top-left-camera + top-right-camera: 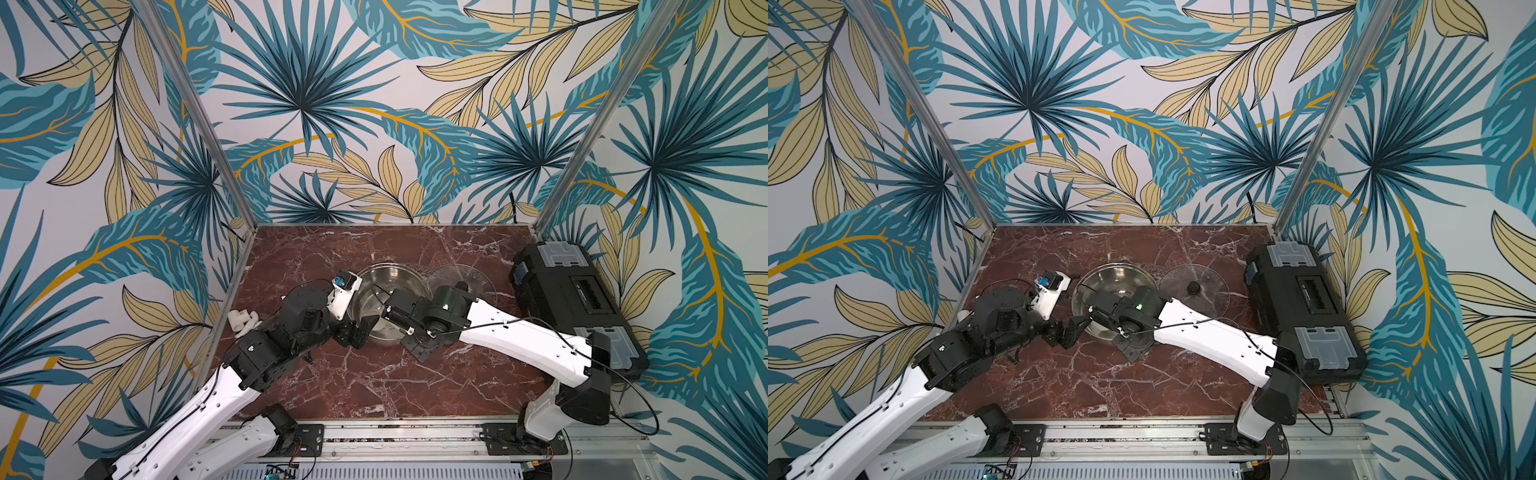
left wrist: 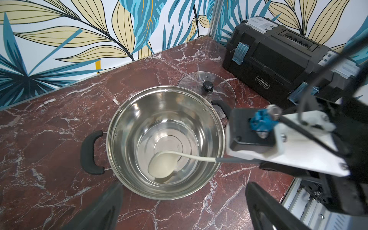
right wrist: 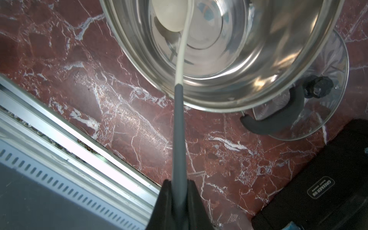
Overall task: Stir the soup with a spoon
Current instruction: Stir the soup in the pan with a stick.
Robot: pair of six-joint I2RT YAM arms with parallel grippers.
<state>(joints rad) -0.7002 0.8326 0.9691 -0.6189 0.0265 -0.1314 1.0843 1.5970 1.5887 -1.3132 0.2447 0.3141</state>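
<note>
A round steel pot [image 2: 127, 119] with black side handles stands mid-table, also seen in both top views [image 1: 386, 282] [image 1: 1121, 280]. No soup shows; its inside is bare and shiny. The spoon's cream bowl [image 2: 162, 166] rests on the pot's bottom, and its grey handle [image 3: 179, 129] slopes out over the near rim. My right gripper [image 3: 179, 184] is shut on that handle, just in front of the pot [image 1: 417, 347]. My left gripper [image 2: 183, 207] hangs open and empty by the pot's front-left side [image 1: 355, 332].
A clear glass lid [image 2: 225, 93] with a black knob lies flat right of the pot, under one pot handle. A black toolbox [image 1: 582, 307] fills the right edge. White pipe pieces [image 1: 243, 322] sit at the left edge. A metal rail [image 1: 395, 432] runs along the front.
</note>
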